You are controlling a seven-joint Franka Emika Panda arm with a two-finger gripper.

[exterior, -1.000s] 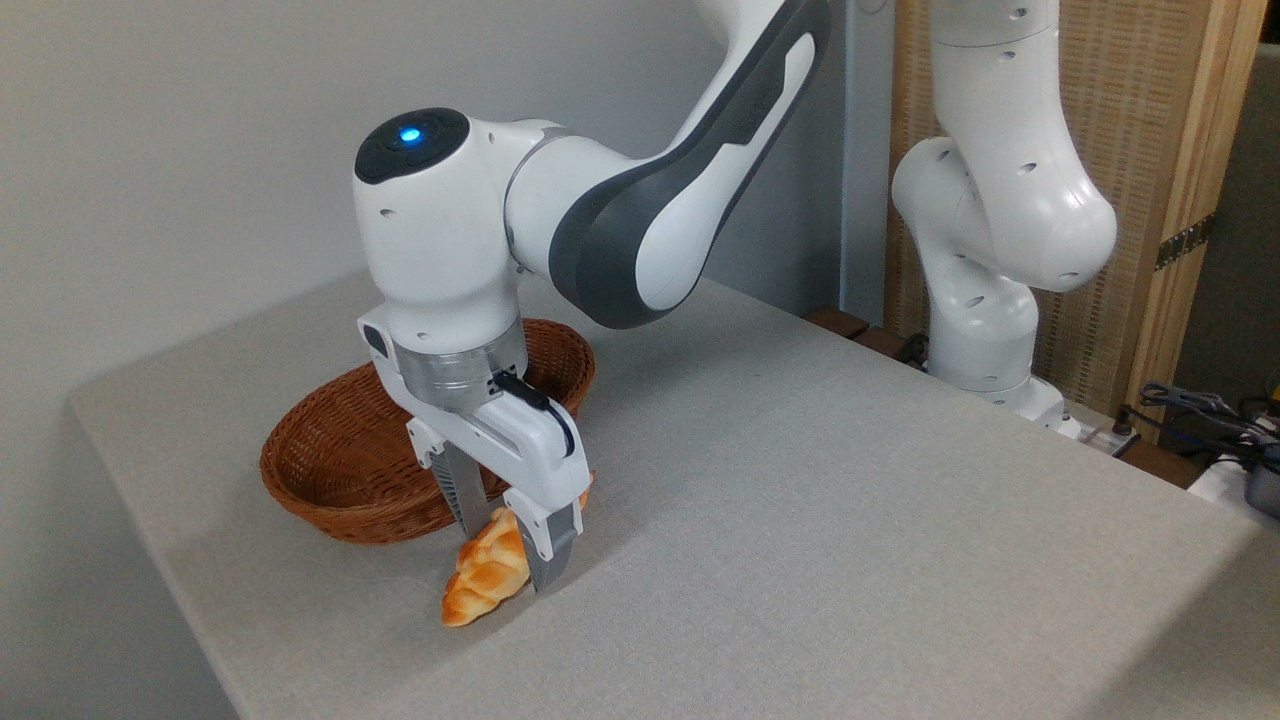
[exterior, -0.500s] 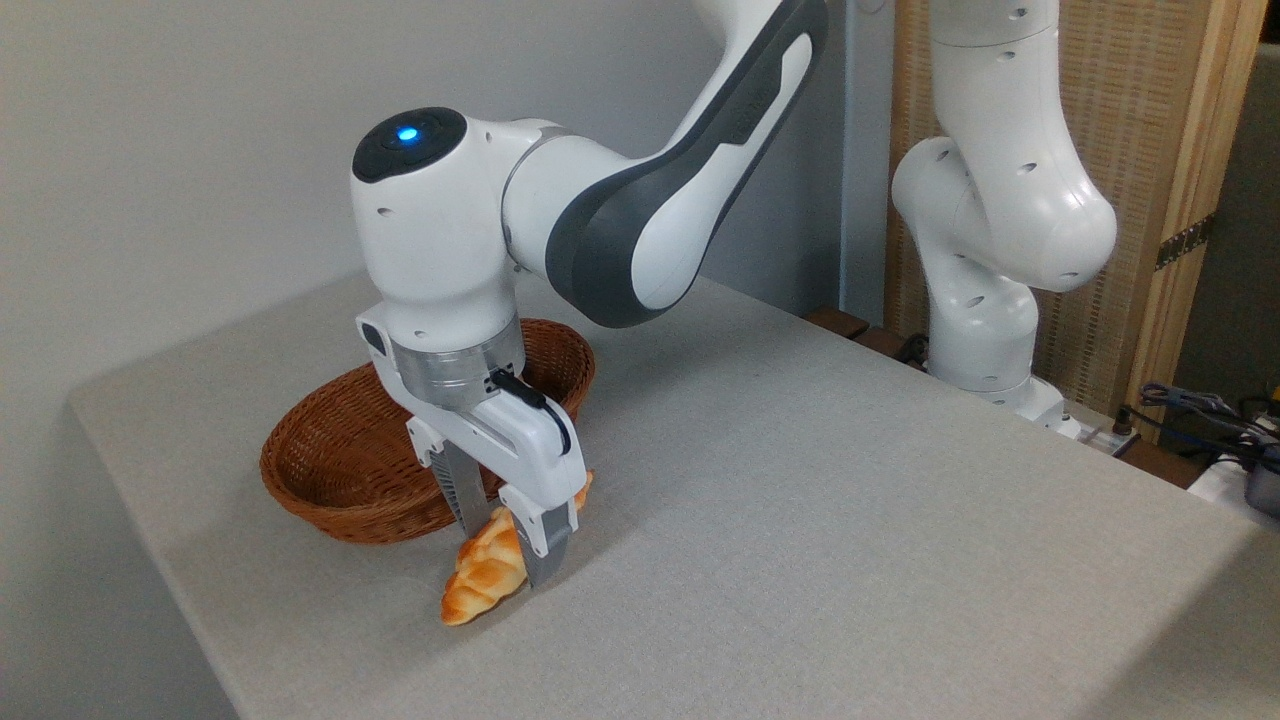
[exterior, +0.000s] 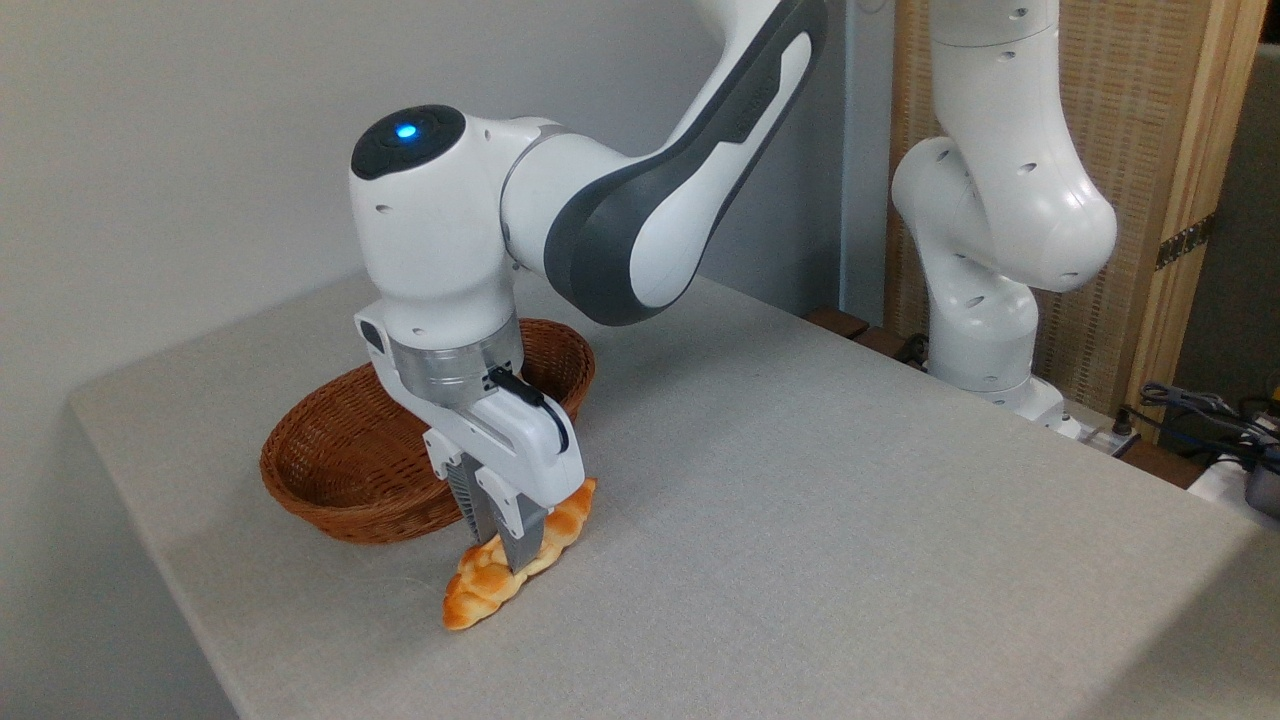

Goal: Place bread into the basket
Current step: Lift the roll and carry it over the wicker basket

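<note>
- The bread (exterior: 487, 590) lies on the table (exterior: 800, 520), long axis near-left to far-right.
- Glossy, golden-orange, braided.
- The gripper (exterior: 503, 540) is pinched around its middle.
- The basket (exterior: 330, 470) sits just behind.

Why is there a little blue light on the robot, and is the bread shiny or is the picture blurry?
Fixed camera view: sharp, evenly lit; the blue light glows on the white arm's dark cap; the glossy golden-orange braided bread shows soft highlights; the gripper and reddish-brown wicker basket cast faint shadows on the grey table.

The claw (exterior: 503, 535) has closed on the bread (exterior: 515, 560).
</note>
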